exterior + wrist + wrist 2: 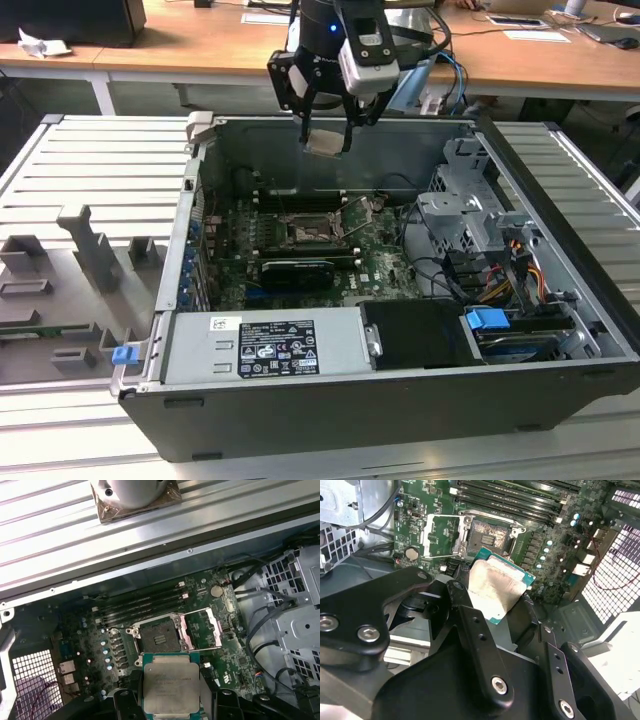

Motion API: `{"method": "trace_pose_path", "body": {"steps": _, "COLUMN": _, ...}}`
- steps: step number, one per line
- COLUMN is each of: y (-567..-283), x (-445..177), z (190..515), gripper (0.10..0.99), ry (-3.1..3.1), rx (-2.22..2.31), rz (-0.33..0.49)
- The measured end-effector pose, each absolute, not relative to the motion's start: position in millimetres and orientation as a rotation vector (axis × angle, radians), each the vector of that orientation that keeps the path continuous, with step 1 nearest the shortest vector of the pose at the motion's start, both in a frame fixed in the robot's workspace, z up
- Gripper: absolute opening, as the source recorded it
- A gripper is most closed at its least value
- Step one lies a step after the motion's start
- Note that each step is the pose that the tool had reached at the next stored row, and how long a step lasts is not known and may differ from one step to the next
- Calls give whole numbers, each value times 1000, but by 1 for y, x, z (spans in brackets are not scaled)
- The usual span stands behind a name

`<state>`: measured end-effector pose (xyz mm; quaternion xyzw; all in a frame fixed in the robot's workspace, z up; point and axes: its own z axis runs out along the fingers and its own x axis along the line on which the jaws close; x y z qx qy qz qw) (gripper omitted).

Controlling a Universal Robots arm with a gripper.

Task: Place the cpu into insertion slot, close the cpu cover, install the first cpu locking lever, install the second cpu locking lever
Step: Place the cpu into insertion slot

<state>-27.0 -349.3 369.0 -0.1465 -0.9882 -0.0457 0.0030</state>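
Note:
My gripper (pixel 325 128) hangs above the open computer case (pixel 330 420), shut on the cpu (pixel 326 141), a small pale square chip. In both wrist views the cpu (pixel 495 592) (pixel 171 687) sits between the black fingers, its metal face showing. The insertion slot (pixel 305 232) (pixel 158 637) (pixel 490 535) lies on the green motherboard below the chip, dark and bare inside. The cpu cover (pixel 200 628) (pixel 440 530) is swung open beside the slot. Thin silvery locking levers (pixel 352 215) stand raised at the slot's edge.
A grey power supply box (pixel 265 345) fills the case's near side, with a long black card (pixel 297 272) between it and the slot. A metal drive cage (pixel 465 215) and cables (pixel 520 270) sit at the exterior view's right. Memory slots (pixel 140 605) run behind the socket.

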Motion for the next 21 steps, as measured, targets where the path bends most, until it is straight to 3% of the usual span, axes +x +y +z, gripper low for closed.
{"method": "trace_pose_path", "body": {"steps": 21, "y": -349, "x": -27, "z": 368, "gripper": 541, "ry": -3082, "rx": -578, "rz": -143}}
